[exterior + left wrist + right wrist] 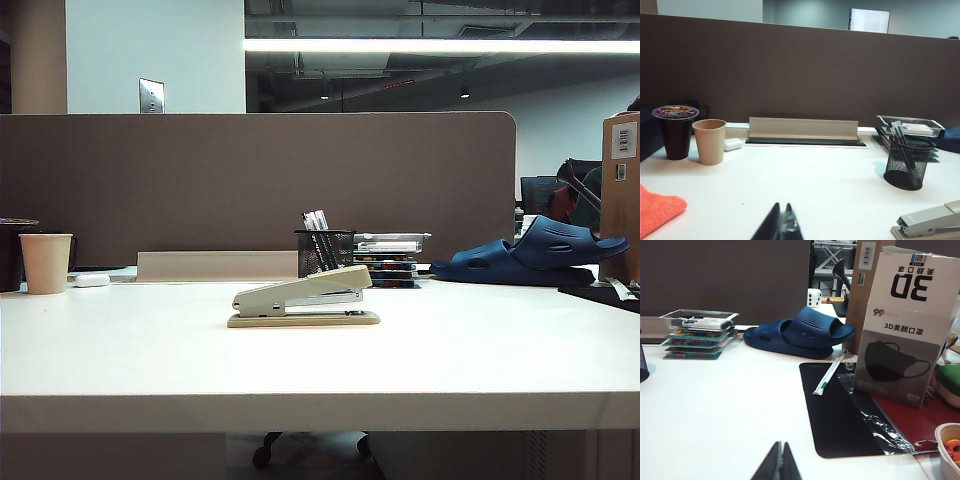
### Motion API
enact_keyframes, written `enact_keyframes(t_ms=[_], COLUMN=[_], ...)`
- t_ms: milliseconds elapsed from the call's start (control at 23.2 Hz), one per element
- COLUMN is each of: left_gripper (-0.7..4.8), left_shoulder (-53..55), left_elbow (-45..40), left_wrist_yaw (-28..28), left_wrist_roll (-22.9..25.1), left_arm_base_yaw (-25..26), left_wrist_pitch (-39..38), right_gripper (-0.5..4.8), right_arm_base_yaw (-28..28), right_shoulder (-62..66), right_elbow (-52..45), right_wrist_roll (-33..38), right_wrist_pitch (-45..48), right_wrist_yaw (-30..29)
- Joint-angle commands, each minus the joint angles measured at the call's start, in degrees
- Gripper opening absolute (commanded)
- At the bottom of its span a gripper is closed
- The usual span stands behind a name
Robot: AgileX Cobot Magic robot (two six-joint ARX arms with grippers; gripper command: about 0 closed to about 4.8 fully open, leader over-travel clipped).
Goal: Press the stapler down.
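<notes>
Desk (480, 360): white top carried the stapler near its middle, ahead of the mesh pen cup
Stapler (303, 297): beige-grey, flat on its tan base, long axis running side to side across the exterior view, top arm raised toward the right end, not yet pressed
Mesh pen cup (908, 163): black, just behind the stapler, pens inside
Left gripper (783, 226): well above the desk, fingers together and holding nothing; the stapler (930, 222) lay off to its right, close by
Right gripper (779, 464): fingertips pinched together, empty; stapler absent from its wrist view
Nearer arm: judged the left
</notes>
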Motion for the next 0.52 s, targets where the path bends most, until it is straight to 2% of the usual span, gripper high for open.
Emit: enact_keyframes(t_ms=[43, 387, 516], left_gripper=[-0.04, -0.04, -0.05], left_shoulder=[0.00, 0.00, 0.00], left_elbow=[0.04, 0.04, 0.15], left_wrist_yaw=[0.07, 0.07, 2.49], left_wrist_roll=[0.07, 0.04, 0.07], left_arm_base_yaw=[-0.02, -0.02, -0.04], left_wrist_pitch=[0.61, 0.68, 0.79], right_gripper=[-0.09, -0.09, -0.09], right_arm_base_yaw=[0.07, 0.07, 0.07], right_shoulder=[-0.37, -0.39, -0.37], right_elbow=[-0.28, -0.28, -0.28], right_wrist_roll=[-0.13, -0.11, -0.11], right_wrist_pitch=[0.74, 0.92, 0.92], right_wrist_yaw=[0.07, 0.04, 0.04])
